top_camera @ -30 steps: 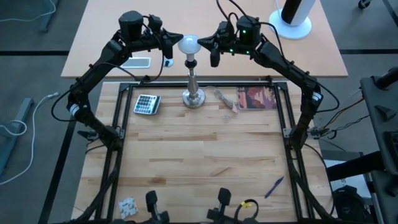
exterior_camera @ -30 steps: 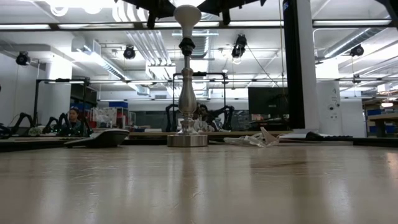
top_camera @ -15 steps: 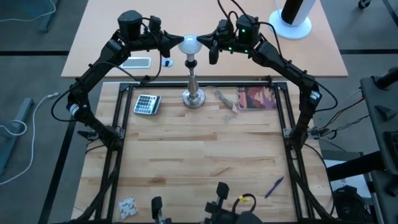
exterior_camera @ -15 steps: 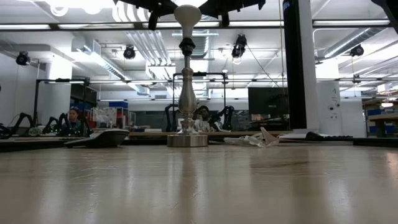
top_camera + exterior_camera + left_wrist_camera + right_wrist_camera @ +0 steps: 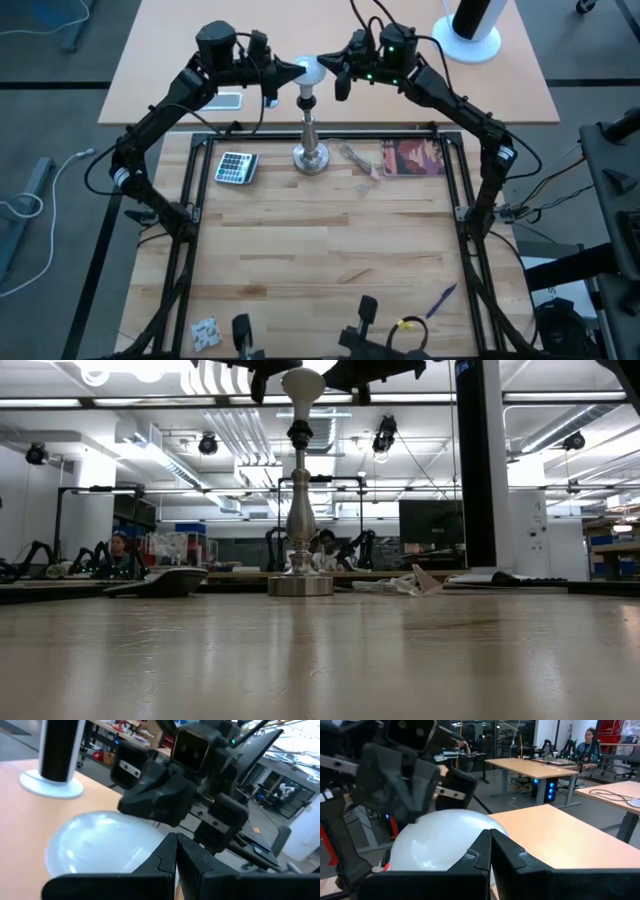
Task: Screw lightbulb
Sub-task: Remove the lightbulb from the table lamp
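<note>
The white lightbulb (image 5: pixel 308 70) sits upright with its base in the black socket on top of the silver stand (image 5: pixel 311 150), at the far middle of the table. My left gripper (image 5: pixel 296 69) is shut at the bulb's left side. My right gripper (image 5: pixel 323 63) is shut at its right side. Both reach in level, high above the table. In the low view the bulb (image 5: pixel 302 382) shows between the two dark grippers at the top edge. The wrist views show the bulb's dome (image 5: pixel 100 842) (image 5: pixel 442 840) close beside each pair of shut fingers. My left gripper lays its shut fingers (image 5: pixel 172 855) against the left side of the bulb's glass dome (image 5: pixel 135 847), coming level from the table's left. The bulb stands upright in the socket. My right gripper lays its shut fingers (image 5: pixel 487 847) against the right side of the dome (image 5: pixel 465 832), level from the table's right.
A calculator (image 5: pixel 236 166) lies left of the stand's foot. A clear wrapper (image 5: pixel 362 160) and a reddish booklet (image 5: pixel 412 157) lie to its right. A phone (image 5: pixel 225 100) and a white cylinder on a round base (image 5: pixel 470 25) are on the far desk. A pen (image 5: pixel 440 300) lies near right.
My left gripper has rolled about its own line and edged a little toward the bulb, staying shut. The bulb and stand keep their place.
</note>
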